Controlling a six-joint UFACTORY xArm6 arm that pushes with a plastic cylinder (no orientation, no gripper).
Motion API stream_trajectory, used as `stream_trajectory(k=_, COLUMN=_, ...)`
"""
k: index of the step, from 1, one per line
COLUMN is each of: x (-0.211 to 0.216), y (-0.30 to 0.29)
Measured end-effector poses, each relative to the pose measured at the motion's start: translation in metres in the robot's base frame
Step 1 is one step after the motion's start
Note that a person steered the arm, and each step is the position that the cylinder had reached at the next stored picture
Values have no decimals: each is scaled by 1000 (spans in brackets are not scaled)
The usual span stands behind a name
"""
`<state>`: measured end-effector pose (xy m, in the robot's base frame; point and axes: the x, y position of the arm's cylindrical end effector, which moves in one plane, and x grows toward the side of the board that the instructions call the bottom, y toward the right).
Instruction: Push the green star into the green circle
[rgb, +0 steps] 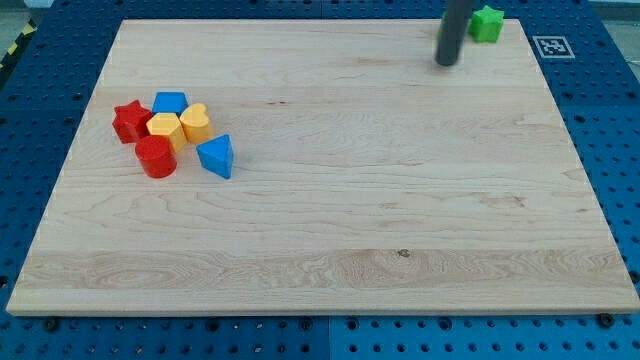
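Green star sits at the board's top right corner, just right of my tip. Green circle partly visible behind my tool; no pincer fitted.

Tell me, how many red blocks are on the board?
2, both in the cluster at the view's left: the red star on its left edge, and the red round block below it. None seems hidden.

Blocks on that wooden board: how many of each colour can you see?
Red: 2, red star and red cylinder
Yellow: 2, yellow hexagon and yellow heart
Blue: 2, blue triangle and blue block
Green: 2, green star and partly hidden green circle
Total: 8
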<state>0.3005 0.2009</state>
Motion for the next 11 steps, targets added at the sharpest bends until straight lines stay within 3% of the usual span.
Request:
stream_trajectory(k=2, x=-18, y=104)
stream_trajectory(k=3, x=-39, y=109)
stream_trajectory(k=4, x=-85, y=93)
stream_trajectory(k=6, x=-109, y=92)
stream_trajectory(k=8, x=-106, y=98)
stream_trajectory(k=11, x=-106, y=35)
